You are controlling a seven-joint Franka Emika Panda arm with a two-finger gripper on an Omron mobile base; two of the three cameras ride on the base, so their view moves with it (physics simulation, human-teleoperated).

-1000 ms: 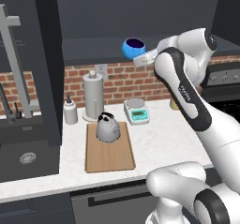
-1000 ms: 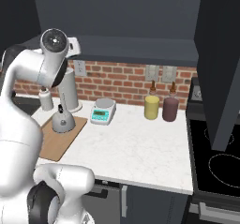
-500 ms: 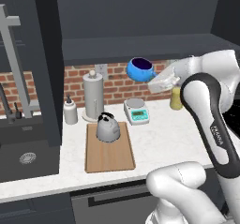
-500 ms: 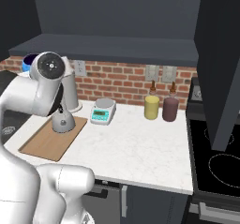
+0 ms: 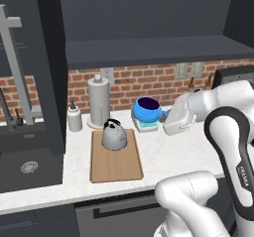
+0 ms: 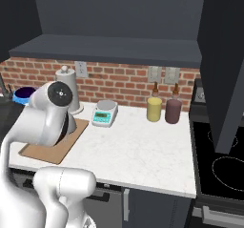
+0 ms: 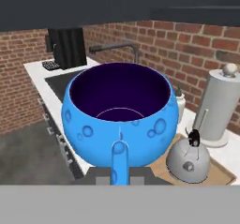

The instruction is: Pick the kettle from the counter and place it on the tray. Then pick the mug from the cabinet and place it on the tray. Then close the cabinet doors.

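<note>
My hand (image 5: 167, 118) is closed tight on the handle of the mug (image 5: 147, 110), which I hold in the air above the bench (image 5: 163, 154), upright, its dark purple inside open to the ceiling; in the left base view the mug hangs just right of the tray's (image 5: 115, 164) far right corner, in front of a small white and teal scale (image 6: 105, 113) that stands toward the back of the bench near the brick wall; in the hand view the mug (image 7: 120, 116) sits close before the camera with its handle toward me, and my fingers themselves are hidden at the bottom of that view; the kettle (image 5: 114, 134) stands upright on the far end of the tray, its black handle arched over the lid; the tray lies flat on the bench with its long side running from the front edge toward the wall, and its near half is bare wood; behind the tray's far edge a tall grey paper-towel holder (image 5: 98, 102) stands against the wall, and a small white soap bottle (image 5: 74, 118) stands to its left, near the dark sink (image 5: 31, 166) set into the left end of the bench; toward the right end of the bench, by the wall, a yellow jar (image 6: 154, 109) and a dark maroon jar (image 6: 173, 111) stand side by side, just left of the black stove (image 6: 219, 167).
</note>
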